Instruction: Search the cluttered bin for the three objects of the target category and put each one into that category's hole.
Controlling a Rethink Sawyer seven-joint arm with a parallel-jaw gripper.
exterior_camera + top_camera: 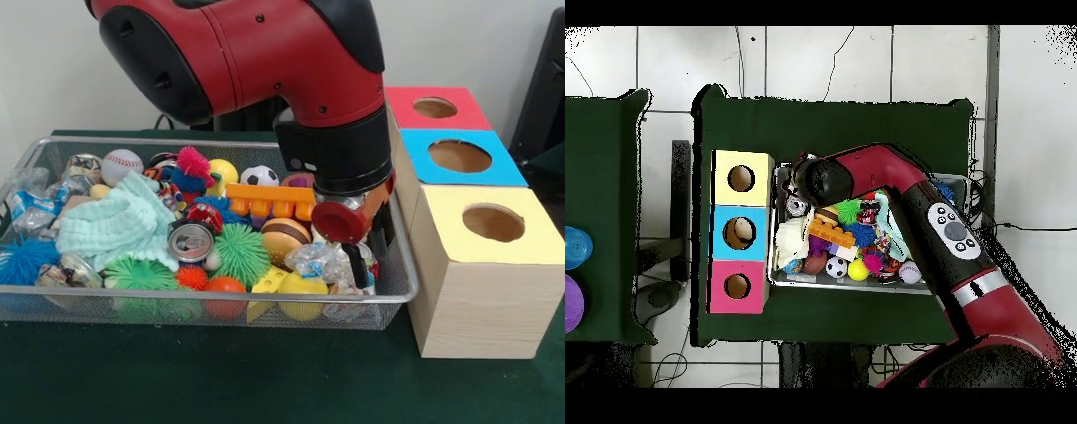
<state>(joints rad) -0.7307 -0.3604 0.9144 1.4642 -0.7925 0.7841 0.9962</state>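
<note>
At centre right of the front view the gripper point(356, 262) reaches down into the wire tray point(221, 305) onto a clear packet point(320, 259), and I cannot tell its state.

baseball point(121, 165) | green cloth point(119, 225) | crushed can point(191, 240) | soccer ball point(259, 176)

Table point(177, 380) had dark green cloth across bottom of front frame. On it: silver wire-mesh bin point(132, 305) at left-centre, touching or just beside 3 wooden boxes point(477, 291) in a row at right, w/ yellow, blue & red tops, 1 round hole each.
</note>
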